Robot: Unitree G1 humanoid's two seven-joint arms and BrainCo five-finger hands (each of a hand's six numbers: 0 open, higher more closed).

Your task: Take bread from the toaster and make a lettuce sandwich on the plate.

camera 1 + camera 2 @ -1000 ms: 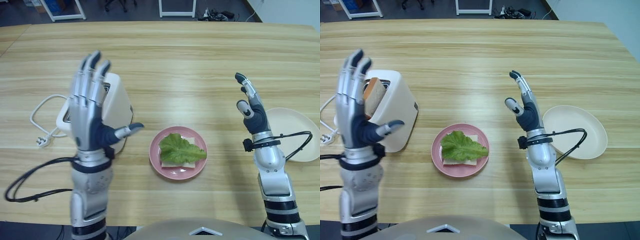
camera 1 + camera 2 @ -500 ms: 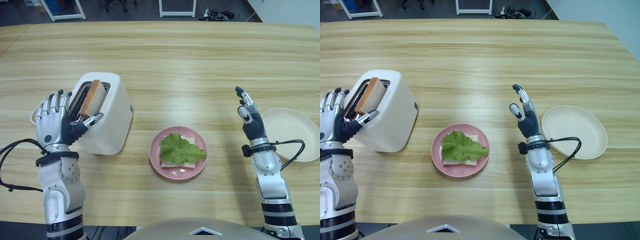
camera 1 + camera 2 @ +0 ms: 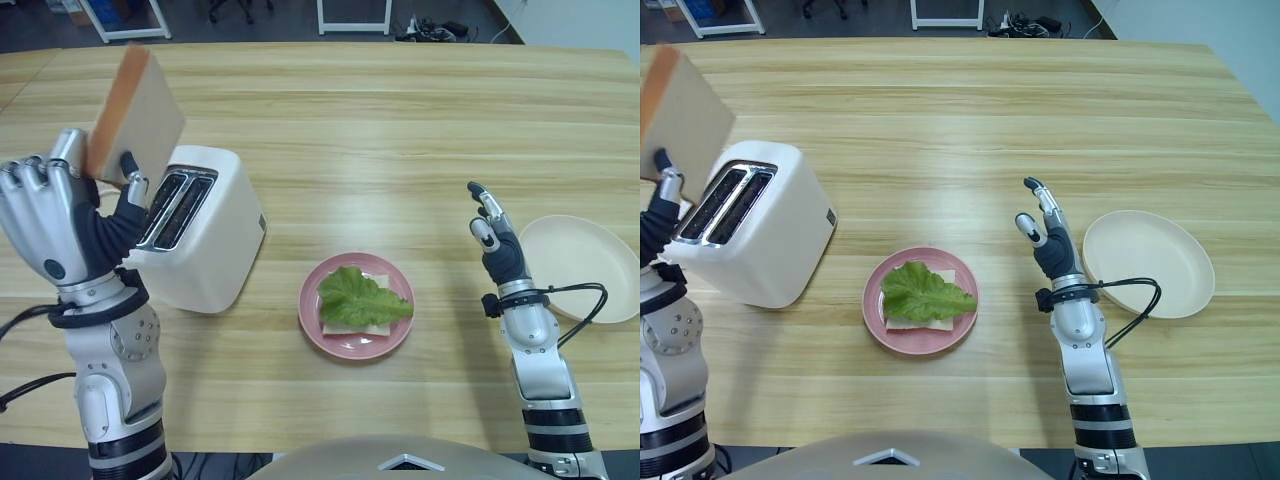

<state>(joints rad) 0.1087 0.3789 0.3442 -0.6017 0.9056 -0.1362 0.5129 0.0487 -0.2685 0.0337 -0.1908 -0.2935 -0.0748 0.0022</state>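
Gripping the bread (image 3: 136,112) in our left hand (image 3: 62,228) at the upper left of the frame, we hold it tilted, clear of the toaster (image 3: 205,252) just below. Our right hand (image 3: 497,245) stands empty with fingers (image 3: 484,205) spread, right of centre, between the plate (image 3: 308,316) with lettuce (image 3: 360,297) at lower centre and a cream dish (image 3: 585,252).

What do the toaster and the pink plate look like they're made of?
Toaster: likely cream plastic or painted metal, smooth satin rounded shell. Pink plate: plastic or glazed ceramic, evenly coloured with a smooth rim; the look leaves it open.
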